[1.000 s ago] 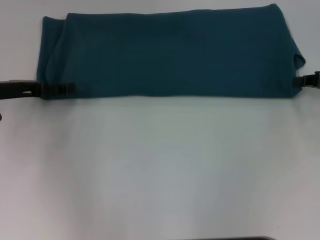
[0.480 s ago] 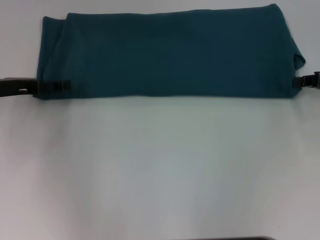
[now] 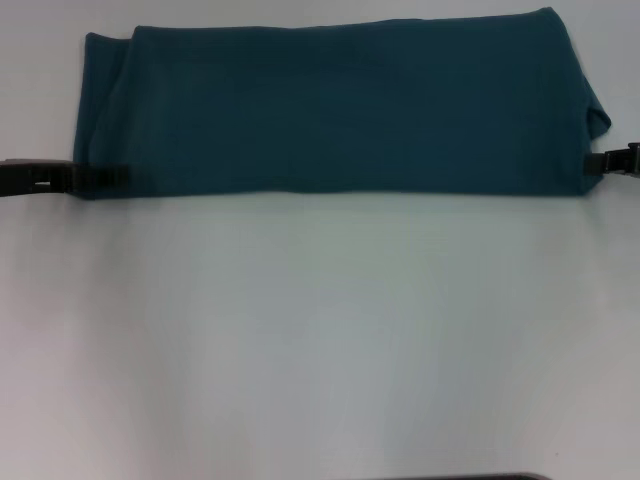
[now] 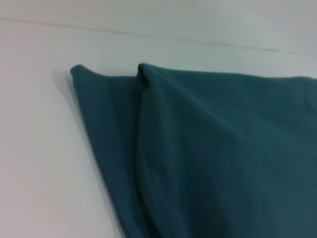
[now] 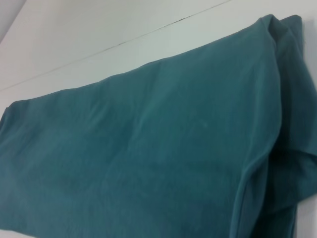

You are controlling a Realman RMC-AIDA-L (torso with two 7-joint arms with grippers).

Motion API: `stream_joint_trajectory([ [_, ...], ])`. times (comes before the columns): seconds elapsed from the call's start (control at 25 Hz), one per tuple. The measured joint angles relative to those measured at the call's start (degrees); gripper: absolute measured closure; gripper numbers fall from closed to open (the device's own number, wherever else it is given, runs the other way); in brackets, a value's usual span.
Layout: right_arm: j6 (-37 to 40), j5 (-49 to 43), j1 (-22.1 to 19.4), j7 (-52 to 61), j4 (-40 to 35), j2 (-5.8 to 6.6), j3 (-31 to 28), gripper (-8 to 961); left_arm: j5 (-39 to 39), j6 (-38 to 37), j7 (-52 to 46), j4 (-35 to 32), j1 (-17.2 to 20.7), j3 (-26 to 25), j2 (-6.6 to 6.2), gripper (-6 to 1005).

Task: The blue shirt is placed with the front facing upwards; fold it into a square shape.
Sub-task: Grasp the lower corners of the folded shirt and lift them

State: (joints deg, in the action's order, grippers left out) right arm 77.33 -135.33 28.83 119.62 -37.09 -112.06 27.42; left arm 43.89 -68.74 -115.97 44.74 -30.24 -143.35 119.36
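On my head camera, the left gripper (image 3: 100,176) is a slim, flat, matte black bar with blocky segments and a small pale mark near its middle. The right gripper (image 3: 612,162) shows only a short black stub with a notched, stepped outline. Neither wrist camera gives me any part of the arms.

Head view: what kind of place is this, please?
Probably a lab or test bench, not a home: a plain white table, one folded blue shirt, and the left gripper and right gripper at its ends.
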Motion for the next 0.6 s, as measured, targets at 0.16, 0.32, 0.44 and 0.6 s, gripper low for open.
stream_joint_trajectory([
  [0.16,0.0,0.1,0.0,0.0,0.0,0.0,0.0,950,-0.8,0.9,-0.6,0.1,-0.1,0.0,0.21,217],
  [0.32,0.0,0.1,0.0,0.0,0.0,0.0,0.0,950,-1.0,1.2,-0.9,0.0,-0.1,0.0,0.25,367],
  [0.44,0.0,0.1,0.0,0.0,0.0,0.03,0.0,951,-1.1,1.2,-0.9,0.0,-0.2,0.0,0.25,520],
  [0.6,0.0,0.1,0.0,0.0,0.0,0.05,0.0,951,-1.1,1.2,-0.9,0.0,-0.3,0.0,0.25,666],
])
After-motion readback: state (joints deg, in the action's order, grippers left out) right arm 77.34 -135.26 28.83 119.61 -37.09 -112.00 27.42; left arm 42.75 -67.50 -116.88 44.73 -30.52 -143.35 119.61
